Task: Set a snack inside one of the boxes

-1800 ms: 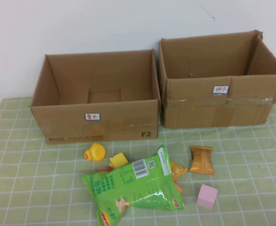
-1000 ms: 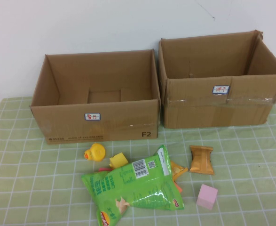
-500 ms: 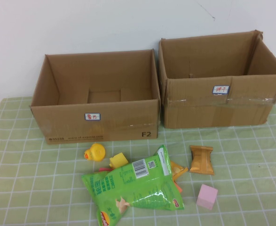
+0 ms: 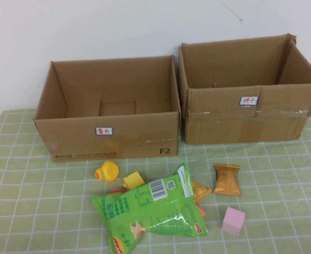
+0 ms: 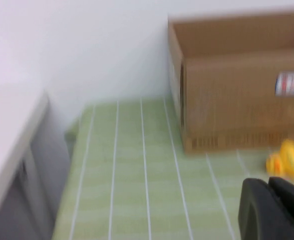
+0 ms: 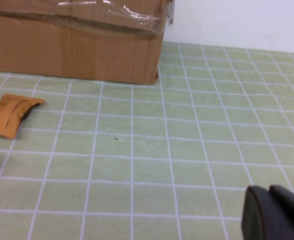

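Observation:
A green chip bag (image 4: pixel 152 211) lies on the green checked cloth in front of the left cardboard box (image 4: pixel 110 140). A small orange-brown snack packet (image 4: pixel 227 179) lies in front of the right cardboard box (image 4: pixel 245 124). Another orange packet (image 4: pixel 200 190) sticks out from under the bag. Both boxes stand open. Neither gripper shows in the high view. My left gripper (image 5: pixel 268 182) is shut and empty, well away from the left box (image 5: pixel 237 100). My right gripper (image 6: pixel 269 189) is shut and empty above the cloth, apart from the orange-brown packet (image 6: pixel 9 120) and the right box (image 6: pixel 76 45).
A yellow rubber duck (image 4: pixel 107 171), a yellow block (image 4: pixel 133 180) and a pink cube (image 4: pixel 233 220) lie among the snacks. The duck also shows in the left wrist view (image 5: pixel 287 160). A white wall stands behind the boxes. The table's left edge meets a grey cabinet (image 5: pixel 16 190).

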You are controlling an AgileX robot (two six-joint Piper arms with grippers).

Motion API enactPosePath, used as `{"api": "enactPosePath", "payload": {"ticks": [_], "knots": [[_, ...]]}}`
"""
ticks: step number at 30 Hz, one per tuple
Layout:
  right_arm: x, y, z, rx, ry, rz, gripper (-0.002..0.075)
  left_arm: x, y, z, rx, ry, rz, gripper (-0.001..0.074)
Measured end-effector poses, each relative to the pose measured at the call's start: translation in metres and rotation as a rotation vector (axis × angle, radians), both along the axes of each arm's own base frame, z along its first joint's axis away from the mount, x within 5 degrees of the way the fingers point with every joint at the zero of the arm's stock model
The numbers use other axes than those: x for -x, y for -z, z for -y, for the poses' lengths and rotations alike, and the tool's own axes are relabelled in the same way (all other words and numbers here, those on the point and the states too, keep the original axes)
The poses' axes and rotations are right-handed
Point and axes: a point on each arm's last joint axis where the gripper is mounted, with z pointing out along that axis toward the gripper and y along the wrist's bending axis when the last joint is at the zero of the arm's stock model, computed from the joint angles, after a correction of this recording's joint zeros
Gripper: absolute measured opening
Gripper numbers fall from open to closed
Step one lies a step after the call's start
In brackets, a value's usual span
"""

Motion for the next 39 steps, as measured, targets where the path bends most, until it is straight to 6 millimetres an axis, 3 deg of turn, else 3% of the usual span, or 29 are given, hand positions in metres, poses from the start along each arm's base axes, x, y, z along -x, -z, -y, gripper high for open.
{"api": "enactPosePath", "payload": {"ticks": [5, 8, 14, 18, 23, 26, 29, 31, 36, 38, 39], "knots": [[-0.002, -0.002, 0.000, 0.002, -0.006, 0.051, -0.0002, -0.001, -0.018, 0.000, 0.000, -0.002, 0.202, -0.0001], [-0.004, -0.013, -0.002, 0.002, -0.018, 0.177, -0.0002, 0.002, -0.034, 0.000, 0.000, -0.003, 0.374, -0.0001], [0.000, -0.057, -0.006, 0.009, -0.066, 0.668, -0.0002, 0.017, -0.065, 0.000, -0.001, -0.003, 0.761, -0.0001], [0.009, -0.076, -0.007, -0.029, -0.081, 0.898, -0.0002, 0.026, -0.076, 0.004, -0.002, 0.043, 0.913, -0.0001], [0.014, -0.084, -0.003, -0.168, -0.061, 1.008, -0.0002, 0.026, -0.076, 0.008, -0.030, 0.085, 0.911, -0.0001], [0.015, -0.085, -0.001, -0.220, -0.044, 1.012, -0.0002, 0.024, -0.074, 0.008, -0.015, 0.089, 0.887, -0.0001], [0.016, -0.098, 0.000, -0.211, -0.030, 0.977, -0.0002, 0.021, -0.078, 0.007, -0.010, 0.079, 0.810, -0.0001], [0.021, -0.119, -0.001, -0.152, -0.027, 0.946, -0.0002, 0.022, -0.093, 0.006, -0.013, 0.063, 0.758, -0.0001], [0.035, -0.172, -0.003, 0.004, -0.040, 0.796, -0.0002, 0.033, -0.153, 0.000, -0.015, 0.001, 0.571, -0.0001], [0.031, -0.185, -0.004, 0.025, -0.051, 0.693, -0.0002, 0.030, -0.166, -0.002, -0.011, -0.023, 0.443, -0.0001], [0.018, -0.189, -0.005, 0.031, -0.063, 0.557, -0.0002, 0.025, -0.172, -0.004, -0.011, -0.039, 0.337, -0.0001]]}}
